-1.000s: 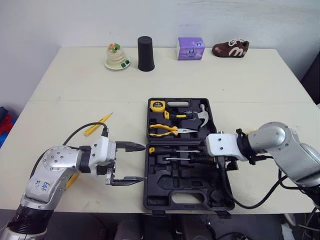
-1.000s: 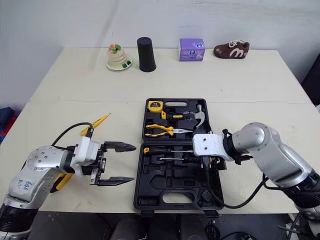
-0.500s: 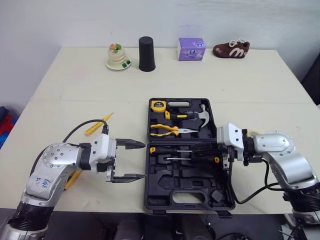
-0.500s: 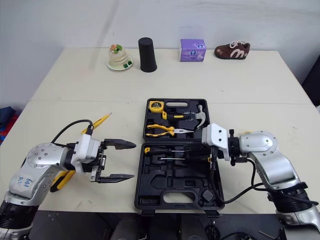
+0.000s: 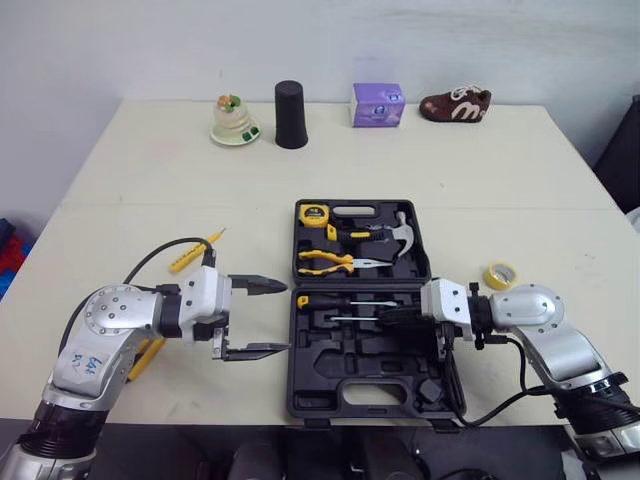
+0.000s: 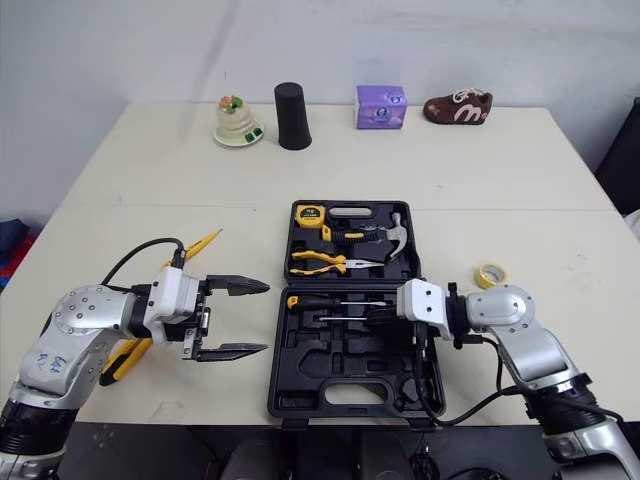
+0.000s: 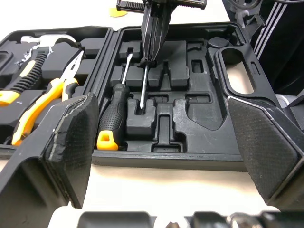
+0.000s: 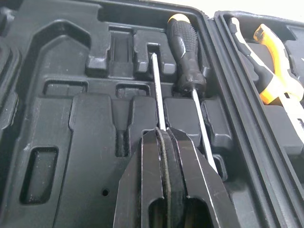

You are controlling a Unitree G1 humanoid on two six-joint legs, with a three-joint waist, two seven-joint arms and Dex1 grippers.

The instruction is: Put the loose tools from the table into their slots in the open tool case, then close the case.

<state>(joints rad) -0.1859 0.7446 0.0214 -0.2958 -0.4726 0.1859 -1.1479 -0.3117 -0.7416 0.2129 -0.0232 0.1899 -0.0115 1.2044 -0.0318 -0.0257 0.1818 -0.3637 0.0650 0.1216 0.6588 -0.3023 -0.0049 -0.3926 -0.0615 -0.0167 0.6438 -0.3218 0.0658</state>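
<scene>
Right end effector [image 8: 162, 135] presses its closed tips on a screwdriver [image 8: 156, 90] shaft in the case [image 5: 340, 388]; left end effector [image 5: 287, 318] hangs spread beside the case, above the tabletop [image 5: 150, 170]

The tool case [image 5: 340, 372] is moulded in matt black plastic. In it, a thin shaft [image 8: 156, 90] of bright bare metal is seen beside a screwdriver [image 8: 186, 52] handled in dimpled black rubber. The pads [image 7: 263, 147] of the left gripper [image 5: 283, 318] are finely knurled. The counter [image 5: 150, 180] is smooth and matt.

Tool case [image 5: 368, 377] on table [image 5: 480, 170], front centre, thin screwdriver [image 8: 157, 90] in it; tape roll [image 5: 499, 275] right; loose screwdriver [image 5: 193, 250] left. Cup [image 5: 291, 100], box [image 5: 377, 104], shoe [image 5: 456, 104] behind.
</scene>
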